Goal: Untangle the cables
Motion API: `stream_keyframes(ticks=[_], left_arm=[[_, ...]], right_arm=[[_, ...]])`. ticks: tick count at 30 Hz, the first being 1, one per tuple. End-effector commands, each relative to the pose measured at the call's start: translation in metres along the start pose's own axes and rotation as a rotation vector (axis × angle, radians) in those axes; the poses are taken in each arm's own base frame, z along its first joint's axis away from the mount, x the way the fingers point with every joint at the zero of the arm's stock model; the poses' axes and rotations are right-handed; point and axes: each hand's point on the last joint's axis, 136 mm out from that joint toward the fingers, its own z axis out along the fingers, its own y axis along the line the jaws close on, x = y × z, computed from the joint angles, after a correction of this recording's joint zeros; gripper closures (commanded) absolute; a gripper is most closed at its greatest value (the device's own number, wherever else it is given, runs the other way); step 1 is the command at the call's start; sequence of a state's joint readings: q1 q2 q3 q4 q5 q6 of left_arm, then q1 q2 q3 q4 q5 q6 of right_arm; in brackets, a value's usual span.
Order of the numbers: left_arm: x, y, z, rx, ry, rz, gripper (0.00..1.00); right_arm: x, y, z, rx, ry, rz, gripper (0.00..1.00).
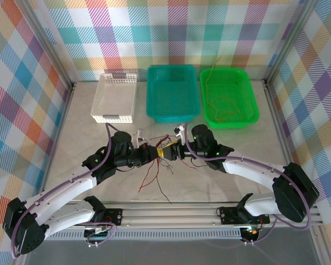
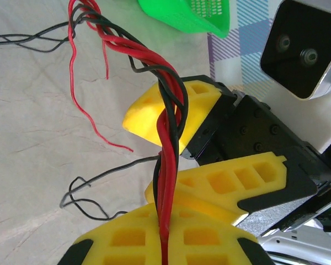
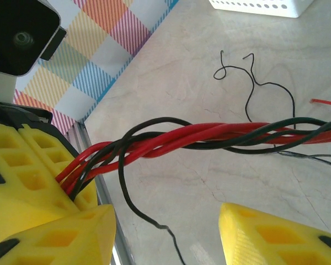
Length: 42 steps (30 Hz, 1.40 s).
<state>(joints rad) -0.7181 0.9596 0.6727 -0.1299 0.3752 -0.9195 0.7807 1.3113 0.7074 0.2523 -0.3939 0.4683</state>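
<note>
- The left jaws are closed tight on the cables [image 2: 166, 138], pinching a twisted red-and-black bundle that runs straight out from between them
- The right jaws stand partly apart, just beyond the left pair, with the same bundle crossing their gap; nothing is clamped there
- A black strand [image 3: 123, 185] droops out of the twist into the space between the right jaws
- The bundle is held above the middle of the surface [image 1: 83, 138]; more thin wires lie in the green basket [image 1: 229, 122] at the far right
- Risk, as I judge it: if the right jaws shut on the whole twist and pull, the strands would tighten instead of parting
- Catching only the drooping strand could kink or snap it
</note>
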Motion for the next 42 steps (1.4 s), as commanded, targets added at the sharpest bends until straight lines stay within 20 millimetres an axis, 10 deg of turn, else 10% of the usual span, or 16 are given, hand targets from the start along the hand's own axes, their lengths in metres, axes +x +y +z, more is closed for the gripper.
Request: stream_keyframes(ticks=[1, 15, 27, 31, 42], left_arm=[[0.000, -0.019, -0.001, 0.093, -0.001, -0.011, 1.00], [0.000, -0.022, -0.005, 0.148, -0.030, -0.050, 1.00], [0.003, -0.023, -0.010, 0.180, -0.032, -0.062, 1.00], [0.009, -0.017, -0.013, 0.147, -0.019, -0.044, 1.00], [0.024, 0.029, -0.023, -0.095, 0.036, 0.041, 1.00]], right_arm=[[-0.012, 0.014, 0.000, -0.054, -0.063, -0.034, 0.47], [-0.006, 0.020, 0.014, -0.099, -0.085, -0.018, 0.55], [-0.008, 0.008, 0.010, -0.024, -0.137, -0.015, 0.85], [-0.008, 0.000, 0.000, 0.046, -0.147, -0.030, 1.00], [-0.016, -0.021, -0.063, 0.284, -0.213, -0.088, 1.00]])
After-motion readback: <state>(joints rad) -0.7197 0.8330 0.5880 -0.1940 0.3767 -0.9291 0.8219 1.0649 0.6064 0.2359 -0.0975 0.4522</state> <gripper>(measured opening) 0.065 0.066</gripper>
